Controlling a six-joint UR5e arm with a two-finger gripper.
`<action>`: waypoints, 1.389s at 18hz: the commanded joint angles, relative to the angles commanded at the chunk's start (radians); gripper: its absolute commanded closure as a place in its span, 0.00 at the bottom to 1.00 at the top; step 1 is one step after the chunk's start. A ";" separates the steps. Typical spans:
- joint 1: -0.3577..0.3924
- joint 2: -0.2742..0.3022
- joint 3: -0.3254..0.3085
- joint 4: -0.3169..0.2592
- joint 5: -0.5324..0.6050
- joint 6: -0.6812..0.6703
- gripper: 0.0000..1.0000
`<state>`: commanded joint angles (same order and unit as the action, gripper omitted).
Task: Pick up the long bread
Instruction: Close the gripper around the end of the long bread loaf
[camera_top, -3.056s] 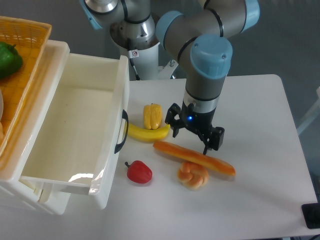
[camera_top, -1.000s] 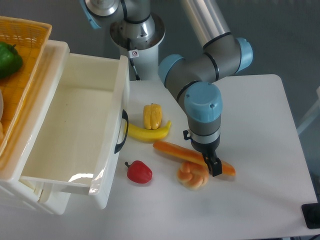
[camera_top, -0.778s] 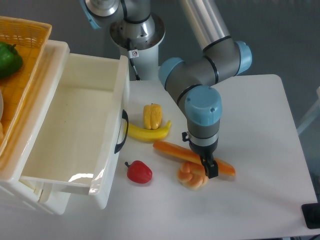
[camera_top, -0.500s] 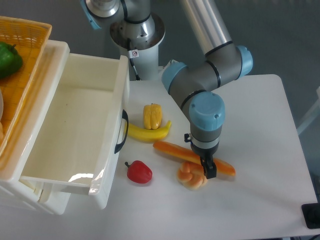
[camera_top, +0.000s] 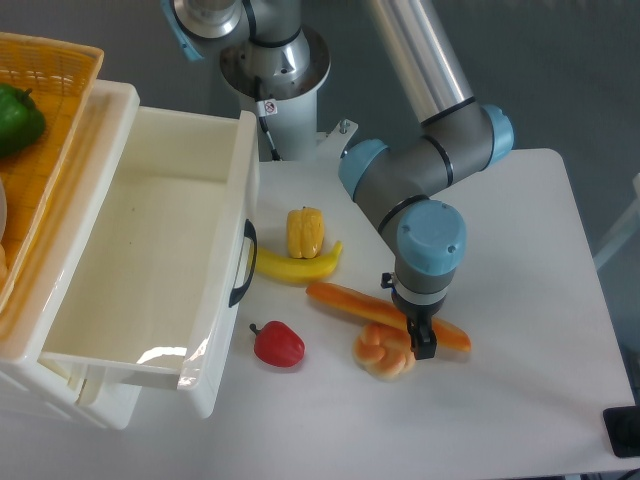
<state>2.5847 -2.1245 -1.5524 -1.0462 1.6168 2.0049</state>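
White tabletop (camera_top: 520, 240) fills the right half of the frame, against a grey floor behind. At far left an orange wicker basket (camera_top: 60, 110) holds a green pepper (camera_top: 18, 118); next to it stands a white plastic bin (camera_top: 150, 260) with a black handle. Just right of the bin, near the lower centre, lies a red pepper (camera_top: 278, 344), and above it a banana (camera_top: 297, 266) touching a yellow pepper (camera_top: 305, 232). The long bread (camera_top: 350, 300) lies right of these, its long axis running diagonally from upper left down to lower right, with a small knotted bun (camera_top: 382, 350) just below its middle. The gripper (camera_top: 421, 335) stands down over the right part of the bread, so the loaf stretches mostly to its left and a short tip shows on its right. Only one dark finger is plain from this angle; whether the jaws are closed on the bread or merely straddling it cannot be told. Any lift would likely leave the longer left end hanging low
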 joint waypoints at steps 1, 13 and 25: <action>0.006 -0.002 -0.002 0.002 0.000 0.000 0.00; 0.009 -0.031 0.000 0.002 0.000 0.000 0.00; 0.008 -0.018 0.009 -0.005 0.006 -0.066 1.00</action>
<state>2.5924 -2.1430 -1.5432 -1.0508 1.6229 1.9391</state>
